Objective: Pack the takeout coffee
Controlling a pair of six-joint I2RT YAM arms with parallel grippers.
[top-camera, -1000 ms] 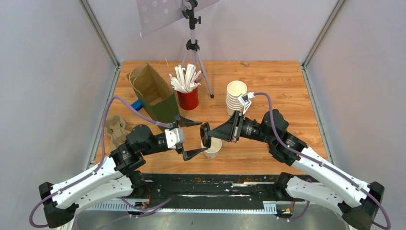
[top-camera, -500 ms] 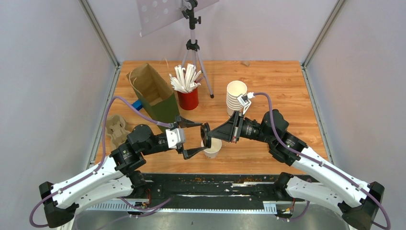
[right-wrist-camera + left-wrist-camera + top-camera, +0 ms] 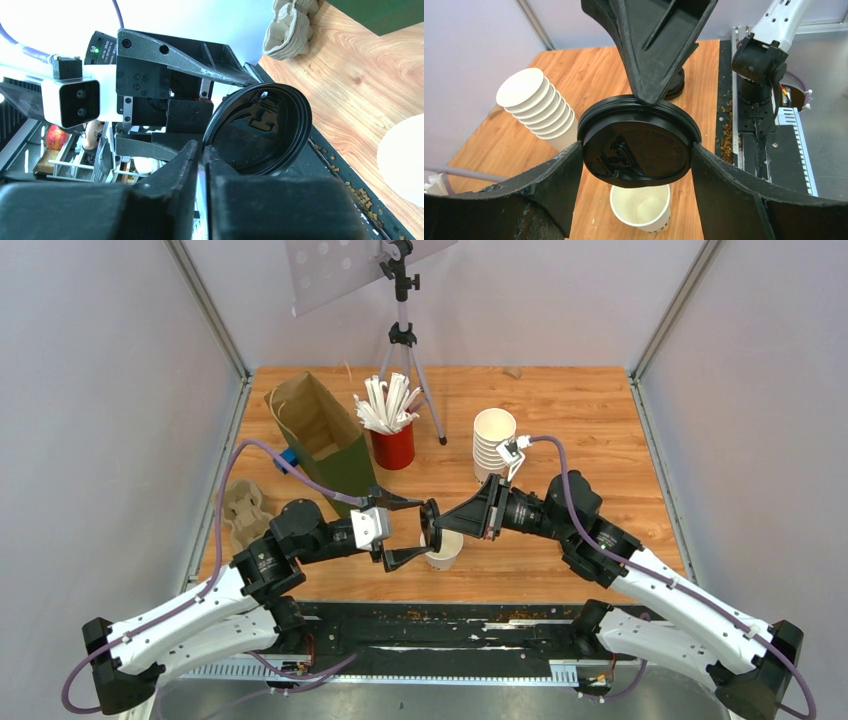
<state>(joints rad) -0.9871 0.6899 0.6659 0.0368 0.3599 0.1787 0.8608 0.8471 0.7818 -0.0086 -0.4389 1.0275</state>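
Wooden tabletop between grey walls (right gripper pinching black lid, left gripper spread around it)

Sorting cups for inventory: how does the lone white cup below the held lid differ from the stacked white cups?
The single paper cup stands alone, below the black lid; the stack of cups is several nested, so taller. The single paper cup sits nearer the front, the stack of cups farther back. Both are white, open-topped, upright.

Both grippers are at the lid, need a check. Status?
Right gripper shut on black lid rim, lid on edge above lidless white paper cup. Left gripper open, flanking lid; contact unclear. Nothing between lid and cup.
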